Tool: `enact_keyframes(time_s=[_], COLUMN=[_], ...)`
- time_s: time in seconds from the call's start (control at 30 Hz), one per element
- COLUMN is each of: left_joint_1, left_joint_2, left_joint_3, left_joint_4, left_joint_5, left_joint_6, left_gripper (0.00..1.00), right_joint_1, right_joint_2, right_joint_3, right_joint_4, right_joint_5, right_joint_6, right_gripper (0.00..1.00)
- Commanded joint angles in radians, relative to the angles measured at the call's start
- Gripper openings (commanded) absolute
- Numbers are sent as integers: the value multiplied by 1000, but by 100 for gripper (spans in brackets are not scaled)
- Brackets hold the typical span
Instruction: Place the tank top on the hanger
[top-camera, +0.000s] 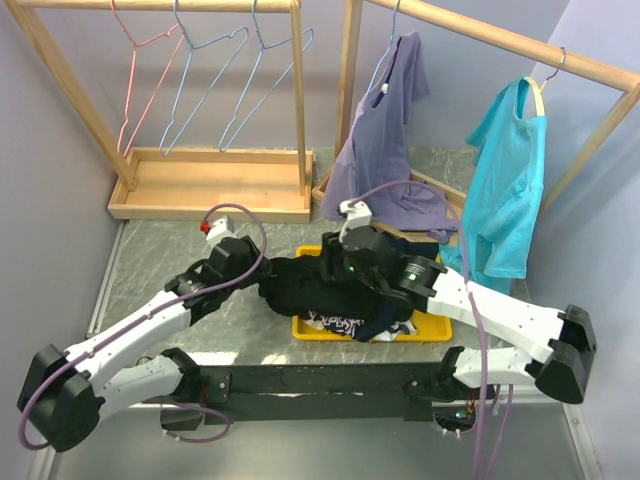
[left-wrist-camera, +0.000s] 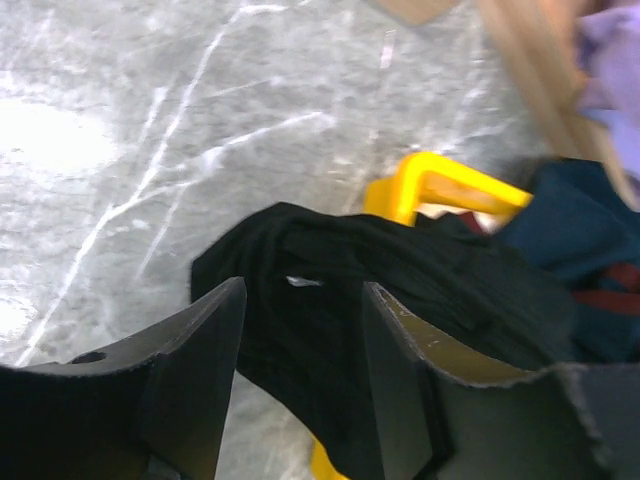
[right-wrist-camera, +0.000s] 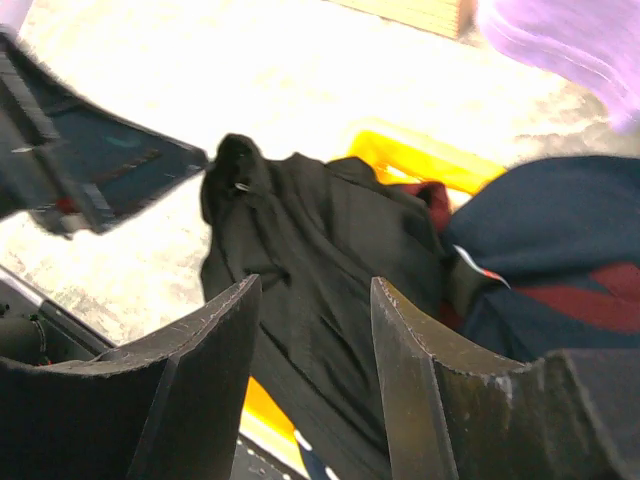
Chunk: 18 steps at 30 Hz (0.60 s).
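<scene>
The black tank top lies bunched over the left rim of a yellow tray, spilling onto the marble table. In the left wrist view the tank top runs between my left gripper's parted fingers, with a strip of table showing beside the left finger. My left gripper is at the fabric's left end. My right gripper hovers open just above the tank top, nothing pinched; from above, the right gripper is over the tray's left part. Two pale blue-grey wire hangers hang on the back-left rack.
The yellow tray also holds a navy and red garment and a dark printed one. A pink hanger shares the wooden rack. On the right rack hang a lilac shirt and a turquoise shirt.
</scene>
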<state>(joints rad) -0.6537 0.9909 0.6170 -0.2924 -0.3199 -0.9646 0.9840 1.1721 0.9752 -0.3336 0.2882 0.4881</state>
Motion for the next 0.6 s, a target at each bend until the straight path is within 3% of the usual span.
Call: enact_keyframes(time_s=[0.0,0.2,0.3,0.4,0.43,0.57], left_joint_1=[12,14,14,14,14,-3], left_joint_2=[52,135,144,160,161,86], left_joint_3=[9,3,-7,12,35,104], left_joint_4=[30,64,119,130,124,70], left_joint_5=[-10,-8,15,39,44,62], left_joint_6=[4,15,18,46,59,112], left_gripper=[55,52,40,18,2,1], right_joint_1=[18,19,18,18,18,18], right_joint_2=[43,43,29,11,0,-31], right_joint_3=[82,88,79,65,62,40], right_joint_4=[25,11,8,7,5,-2], right_joint_5=[17,22,35,51,55,89], right_joint_6=[-45,-42,-37,-33,-31,-16], right_gripper=[56,57,57,57,57,57])
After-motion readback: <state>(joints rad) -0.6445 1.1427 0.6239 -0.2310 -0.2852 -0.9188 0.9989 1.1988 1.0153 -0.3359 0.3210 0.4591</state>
